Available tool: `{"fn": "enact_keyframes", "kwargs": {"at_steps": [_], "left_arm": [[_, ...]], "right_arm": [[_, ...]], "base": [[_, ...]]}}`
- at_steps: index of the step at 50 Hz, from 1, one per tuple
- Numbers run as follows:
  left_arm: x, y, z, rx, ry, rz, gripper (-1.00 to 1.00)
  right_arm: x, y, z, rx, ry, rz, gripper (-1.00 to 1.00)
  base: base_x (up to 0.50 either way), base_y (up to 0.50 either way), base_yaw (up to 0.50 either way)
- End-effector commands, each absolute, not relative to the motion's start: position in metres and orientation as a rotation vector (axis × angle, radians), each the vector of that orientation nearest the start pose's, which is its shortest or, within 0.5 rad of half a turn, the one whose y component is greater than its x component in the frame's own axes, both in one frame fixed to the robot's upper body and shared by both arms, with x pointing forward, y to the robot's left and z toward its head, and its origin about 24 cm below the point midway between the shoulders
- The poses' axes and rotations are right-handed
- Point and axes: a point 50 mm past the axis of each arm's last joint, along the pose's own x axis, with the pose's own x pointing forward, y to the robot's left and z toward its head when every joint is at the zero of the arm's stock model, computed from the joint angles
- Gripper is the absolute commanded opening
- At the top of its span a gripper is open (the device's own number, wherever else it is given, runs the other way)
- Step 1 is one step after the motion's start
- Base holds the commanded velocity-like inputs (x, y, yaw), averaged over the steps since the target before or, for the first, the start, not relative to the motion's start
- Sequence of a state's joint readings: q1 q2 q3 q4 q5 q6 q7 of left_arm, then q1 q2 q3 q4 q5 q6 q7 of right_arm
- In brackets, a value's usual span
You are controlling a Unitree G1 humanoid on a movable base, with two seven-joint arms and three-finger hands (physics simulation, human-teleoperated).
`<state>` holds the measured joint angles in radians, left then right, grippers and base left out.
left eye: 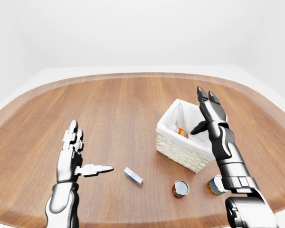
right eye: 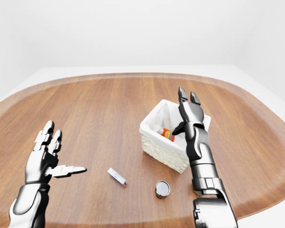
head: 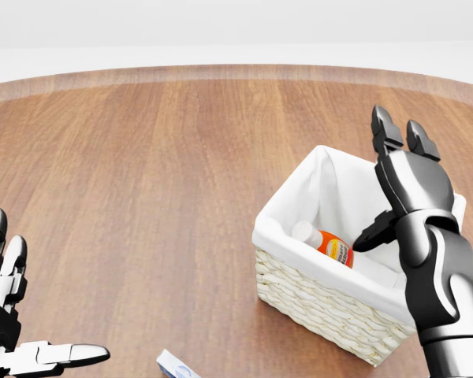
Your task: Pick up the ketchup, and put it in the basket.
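The ketchup [head: 329,242], an orange bottle with a white cap, lies on its side inside the white-lined wicker basket [head: 315,303] at the right of the head view. My right hand [head: 388,186] hovers over the basket's right side, fingers spread and pointing up, open and holding nothing; its thumb hangs just right of the bottle. My left hand [left eye: 88,151] is open low at the left, well away from the basket.
On the round wooden table [left eye: 114,109], a small white and blue box [left eye: 133,175] lies below the basket's left side. A can [left eye: 180,188] stands under the basket, and a second can [left eye: 213,185] is half hidden behind my right forearm.
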<state>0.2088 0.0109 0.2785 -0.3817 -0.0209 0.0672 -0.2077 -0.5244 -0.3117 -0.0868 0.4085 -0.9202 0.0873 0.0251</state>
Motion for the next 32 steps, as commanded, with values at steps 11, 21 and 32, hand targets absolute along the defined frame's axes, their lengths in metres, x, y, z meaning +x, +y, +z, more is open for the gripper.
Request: {"fn": "enact_keyframes", "kwargs": {"at_steps": [11, 21, 32], "left_arm": [[0.200, 0.217, 0.081, 0.085, -0.109, 0.110, 1.00], [0.200, 0.217, 0.080, 0.085, -0.108, 0.110, 1.00], [0.200, 0.217, 0.081, 0.086, -0.109, 0.108, 1.00]], "right_arm": [[0.307, -0.205, 0.189, -1.261, -0.219, -0.149, 1.00], [0.272, -0.191, 0.222, -1.330, -0.322, -0.147, 1.00], [0.236, -0.174, 0.242, -1.391, -0.393, -0.158, 1.00]], "base": [[0.00, 0.00, 0.00], [0.00, 0.00, 0.00], [0.00, 0.00, 0.00]]}}
